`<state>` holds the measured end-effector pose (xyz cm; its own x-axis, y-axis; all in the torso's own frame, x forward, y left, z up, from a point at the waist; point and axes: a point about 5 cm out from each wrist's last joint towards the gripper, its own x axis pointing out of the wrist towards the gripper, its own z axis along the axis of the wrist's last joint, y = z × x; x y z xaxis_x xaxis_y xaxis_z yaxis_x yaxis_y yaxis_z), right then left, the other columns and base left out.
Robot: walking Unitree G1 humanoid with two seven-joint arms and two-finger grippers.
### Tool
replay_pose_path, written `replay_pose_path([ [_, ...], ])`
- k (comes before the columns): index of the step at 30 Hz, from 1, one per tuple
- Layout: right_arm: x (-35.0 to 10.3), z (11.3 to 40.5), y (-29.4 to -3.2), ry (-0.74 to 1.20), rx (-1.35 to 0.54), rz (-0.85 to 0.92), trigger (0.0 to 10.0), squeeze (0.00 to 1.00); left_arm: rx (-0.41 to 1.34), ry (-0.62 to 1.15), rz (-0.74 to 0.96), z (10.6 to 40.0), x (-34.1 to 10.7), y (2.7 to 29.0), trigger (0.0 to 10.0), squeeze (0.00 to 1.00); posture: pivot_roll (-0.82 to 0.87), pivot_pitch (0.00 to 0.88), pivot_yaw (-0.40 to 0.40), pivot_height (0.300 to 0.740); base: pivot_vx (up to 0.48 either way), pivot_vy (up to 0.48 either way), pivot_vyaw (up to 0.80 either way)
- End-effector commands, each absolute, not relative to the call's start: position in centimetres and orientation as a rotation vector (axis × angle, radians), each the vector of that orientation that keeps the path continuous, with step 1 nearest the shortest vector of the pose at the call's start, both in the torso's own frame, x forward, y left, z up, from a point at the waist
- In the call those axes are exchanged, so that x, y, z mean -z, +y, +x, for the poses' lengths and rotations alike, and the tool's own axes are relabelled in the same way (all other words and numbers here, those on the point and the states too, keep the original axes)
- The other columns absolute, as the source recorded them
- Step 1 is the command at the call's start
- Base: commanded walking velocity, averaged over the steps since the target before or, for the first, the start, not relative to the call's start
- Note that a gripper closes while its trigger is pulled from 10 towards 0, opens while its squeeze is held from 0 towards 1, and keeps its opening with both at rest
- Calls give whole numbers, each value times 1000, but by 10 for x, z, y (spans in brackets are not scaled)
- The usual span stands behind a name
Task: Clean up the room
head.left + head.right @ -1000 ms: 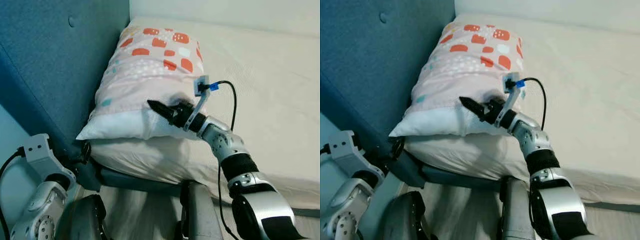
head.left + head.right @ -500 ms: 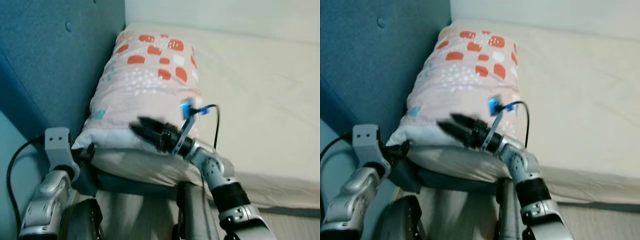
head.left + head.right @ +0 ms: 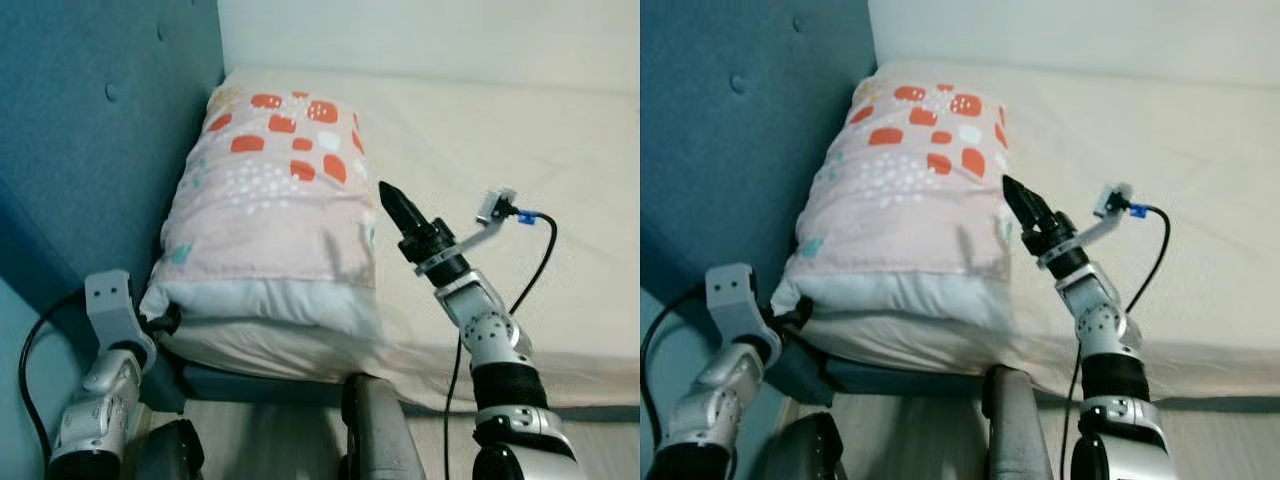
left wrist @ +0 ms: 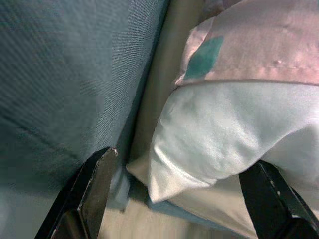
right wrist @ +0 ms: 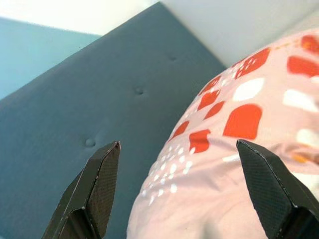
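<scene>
Right claw (image 3: 392,196) beside pillow (image 3: 275,215) (fingers spread)

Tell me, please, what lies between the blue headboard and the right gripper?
The patterned pillow lies between the headboard and the right gripper, as the left eye view shows.

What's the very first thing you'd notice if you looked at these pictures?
Probably the pink pillow with orange patches, lying on the cream bed right against the blue headboard. Next, the right gripper, fingers open, raised beside the pillow's right edge, and the left gripper, open at the pillow's white near corner.
</scene>
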<state>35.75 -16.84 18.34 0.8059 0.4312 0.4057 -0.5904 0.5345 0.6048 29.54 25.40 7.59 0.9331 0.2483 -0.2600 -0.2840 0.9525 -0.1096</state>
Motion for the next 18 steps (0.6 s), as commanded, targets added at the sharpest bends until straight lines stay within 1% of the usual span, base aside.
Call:
replay_pose_path([
  [1, -173, 354, -172, -191, -576, 784, 10000, 0, -302, 249, -133, 290, -68, 260, 10000, 0, -45, 90, -52, 596, 0, 0, 0],
  [2, -173, 354, -172, -191, -576, 784, 10000, 0, -302, 249, -133, 290, -68, 260, 10000, 0, -45, 90, -52, 596, 0, 0, 0],
  [3, -166, 352, -170, -163, -570, 774, 10000, 0, -326, 295, -117, 283, -55, 267, 10000, 0, -44, 80, -46, 601, 0, 0, 0],
  [4, -166, 352, -170, -163, -570, 774, 10000, 0, -326, 295, -117, 283, -55, 267, 10000, 0, -44, 80, -46, 601, 0, 0, 0],
  [5, -157, 351, -167, -133, -561, 768, 10000, 0, -363, 360, -116, 273, -38, 275, 10000, 0, -47, 79, -42, 606, 0, 0, 0],
  [6, -157, 351, -167, -133, -561, 768, 10000, 0, -363, 360, -116, 273, -38, 275, 10000, 0, -47, 79, -42, 606, 0, 0, 0],
  [7, -147, 348, -165, -101, -552, 763, 10000, 0, -406, 434, -120, 261, -22, 283, 10000, 0, -49, 78, -37, 611, 0, 0, 0],
  [8, -147, 348, -165, -101, -552, 763, 10000, 0, -406, 434, -120, 261, -22, 283, 10000, 0, -49, 78, -37, 611, 0, 0, 0],
  [9, -134, 346, -164, -57, -534, 752, 10000, 0, -430, 514, -124, 246, -5, 288, 10000, 0, -46, 77, -35, 615, 0, 0, 0],
  [11, -114, 342, -162, 20, -501, 709, 10000, 0, -405, 623, -138, 227, 18, 285, 10000, 0, -46, 75, -32, 625, 0, 0, 0],
  [12, -114, 342, -162, 20, -501, 709, 10000, 0, -405, 623, -138, 227, 18, 285, 10000, 0, -46, 75, -32, 625, 0, 0, 0],
  [13, -103, 340, -163, 63, -477, 687, 10000, 0, -360, 670, -141, 218, 28, 279, 10000, 0, -46, 74, -31, 630, 0, 0, 0],
  [14, -103, 340, -163, 63, -477, 687, 10000, 0, -360, 670, -141, 218, 28, 279, 10000, 0, -46, 74, -31, 630, 0, 0, 0],
  [17, -70, 330, -166, 200, -399, 625, 10000, 0, -277, 804, -148, 190, 56, 265, 10000, 0, -48, 73, -33, 645, 0, 0, 0],
  [18, -70, 330, -166, 200, -399, 625, 10000, 0, -277, 804, -148, 190, 56, 265, 10000, 0, -48, 73, -33, 645, 0, 0, 0],
])
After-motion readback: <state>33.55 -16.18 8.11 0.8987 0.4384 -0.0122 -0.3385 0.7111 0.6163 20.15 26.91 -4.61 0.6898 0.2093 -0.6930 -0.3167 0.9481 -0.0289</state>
